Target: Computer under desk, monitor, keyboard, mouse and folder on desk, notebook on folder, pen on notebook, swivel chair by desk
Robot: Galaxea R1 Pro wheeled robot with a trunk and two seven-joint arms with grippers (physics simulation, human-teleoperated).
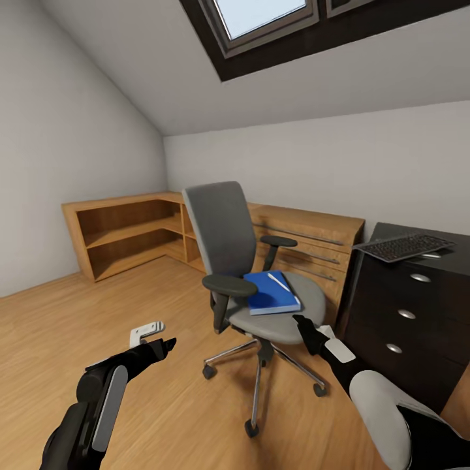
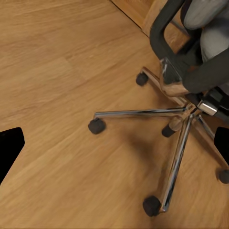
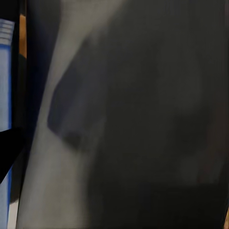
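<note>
The grey swivel chair (image 1: pixel 222 228) stands mid-room on a chrome star base (image 2: pixel 179 114). On its seat lies a blue flat cover (image 1: pixel 267 297), folder or notebook, I cannot tell which, with a white pen (image 1: pixel 279 282) on top. A black keyboard (image 1: pixel 405 247) rests on the dark drawer unit (image 1: pixel 405 313) at right. My left gripper (image 1: pixel 168 343) hovers open above the floor, left of the chair's base. My right gripper (image 1: pixel 301 322) is open at the seat's front right edge, very close to the blurred grey seat (image 3: pixel 71 71) and a strip of blue (image 3: pixel 5 86).
A low wooden corner shelf (image 1: pixel 124 235) lines the far left wall. A wooden drawer cabinet (image 1: pixel 313 241) stands behind the chair. The sloped ceiling holds a skylight (image 1: pixel 261 16). Open wooden floor (image 1: pixel 78 326) stretches to the left.
</note>
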